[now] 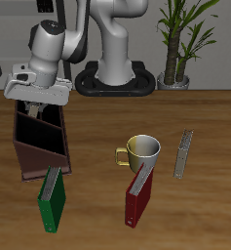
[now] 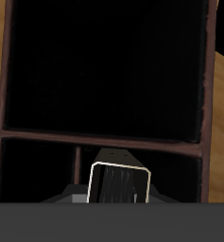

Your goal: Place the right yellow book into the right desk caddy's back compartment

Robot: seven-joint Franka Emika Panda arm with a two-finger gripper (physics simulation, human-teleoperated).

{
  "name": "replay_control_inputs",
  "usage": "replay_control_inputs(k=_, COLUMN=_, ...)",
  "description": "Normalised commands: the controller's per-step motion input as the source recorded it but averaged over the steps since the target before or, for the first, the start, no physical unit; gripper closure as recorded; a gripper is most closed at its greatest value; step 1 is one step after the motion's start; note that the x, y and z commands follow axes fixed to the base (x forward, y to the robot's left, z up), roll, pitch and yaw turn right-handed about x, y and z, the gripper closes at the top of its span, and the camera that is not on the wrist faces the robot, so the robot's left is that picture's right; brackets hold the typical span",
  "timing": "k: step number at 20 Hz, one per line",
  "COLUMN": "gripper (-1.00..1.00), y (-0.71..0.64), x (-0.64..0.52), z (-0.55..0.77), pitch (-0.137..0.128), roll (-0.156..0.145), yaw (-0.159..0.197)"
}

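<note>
The right desk caddy (image 1: 41, 146) is a long dark brown box with a reddish-brown sloped face toward the table's front edge. My gripper (image 1: 35, 105) hangs over its far end, fingers pointing down into it. In the wrist view my gripper (image 2: 120, 194) is shut on the right yellow book (image 2: 120, 181), seen end-on as a thin pale-edged rectangle. The book stands upright inside the back compartment (image 2: 38, 175), behind a divider (image 2: 104, 141) that separates it from a large dark cell (image 2: 104, 66). In the exterior view the book is partly hidden by the gripper and the caddy walls.
A near-identical thin grey-yellow book (image 1: 183, 154) stands upright beside a yellow mug (image 1: 142, 149). A red book (image 1: 137, 198) and a green book (image 1: 52, 203) lie near the table's front edge, each with a thin grey strip along it. A potted plant (image 1: 175, 59) stands at the back.
</note>
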Motion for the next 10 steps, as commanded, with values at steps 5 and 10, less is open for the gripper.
replay_control_inputs(k=5, gripper=1.00, y=-0.06, x=-0.03, z=-0.25, pitch=0.039, roll=0.001, yaw=0.000)
replay_control_inputs(k=10, gripper=1.00, y=-0.04, x=0.03, z=-0.14, pitch=0.013, roll=-0.005, yaw=0.016)
